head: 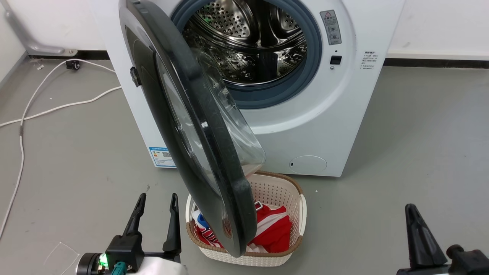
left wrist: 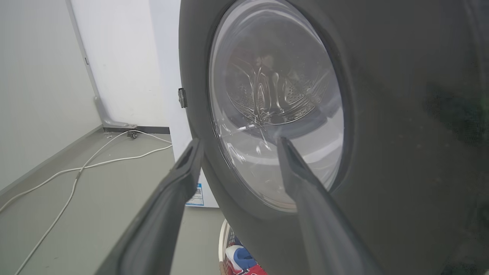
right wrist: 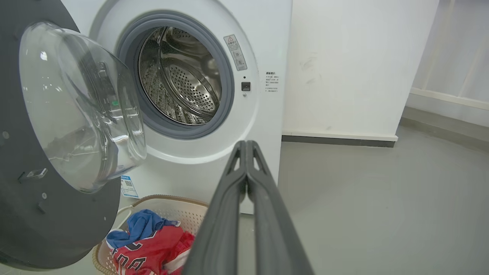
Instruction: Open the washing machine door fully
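The white washing machine (head: 313, 126) stands ahead with its steel drum (head: 248, 42) exposed inside a grey rubber ring. Its washing machine door (head: 191, 126) hangs about half open, black rim edge-on toward me, clear glass bowl (head: 237, 126) facing the drum. My left gripper (head: 157, 198) is open at the lower left, just left of the door's outer face, touching nothing. In the left wrist view the door (left wrist: 382, 114) looms close beyond the open left gripper (left wrist: 238, 144). My right gripper (right wrist: 246, 145) is shut and empty; in the head view one of its fingers (head: 418, 233) shows low on the right.
A white laundry basket (head: 294, 244) with red and blue clothes sits on the floor under the door's lower edge. White cables (head: 46, 107) trail across the grey floor at the left. Open floor lies to the right of the machine.
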